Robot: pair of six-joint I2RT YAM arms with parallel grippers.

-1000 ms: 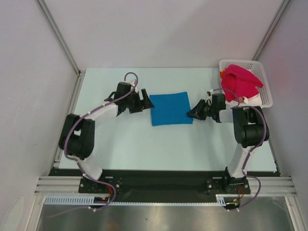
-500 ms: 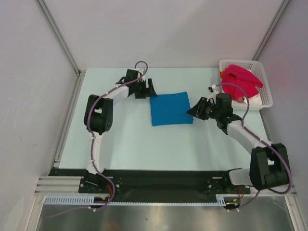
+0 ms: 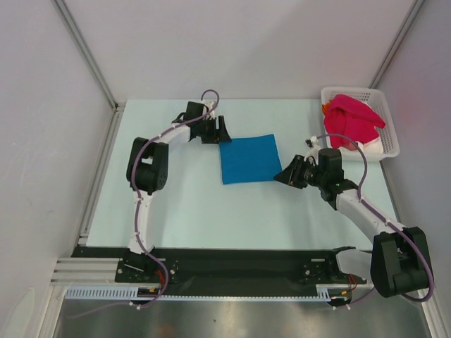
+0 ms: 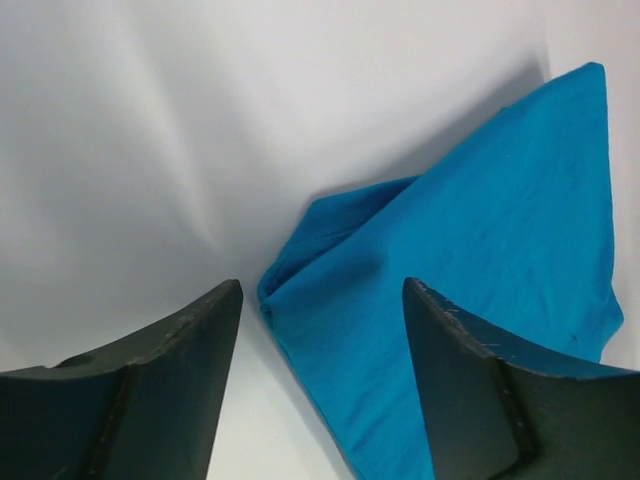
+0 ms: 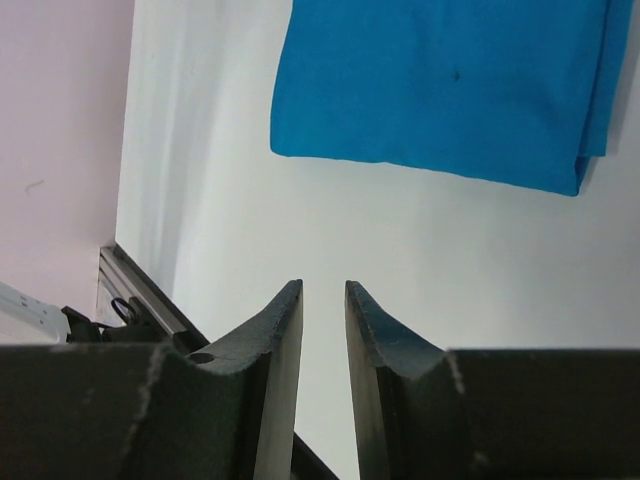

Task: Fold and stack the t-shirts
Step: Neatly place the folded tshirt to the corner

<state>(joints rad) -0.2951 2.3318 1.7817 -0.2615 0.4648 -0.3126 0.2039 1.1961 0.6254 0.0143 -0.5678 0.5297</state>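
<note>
Currently the left end effector [image 3: 215, 134] [image 4: 322, 285] stands released, its fingers wide apart on either side of the far left corner of the bright blue t-shirt [image 3: 248, 158] [image 4: 480, 250], without pinching the puckered cloth. The right end effector [image 3: 284, 174] [image 5: 322, 287] is nearly closed and grasps nothing; only bare surface [image 3: 183, 197] shows in its narrow gap, just off the shirt's near right corner. The blue shirt [image 5: 440, 90] lies folded into a flat square mid-surface. At the far right corner, a white lattice basket [image 3: 386, 105] holds a crimson-pink t-shirt [image 3: 352, 120], with orange cloth [image 3: 326, 108] peeking out at its left edge.
</note>
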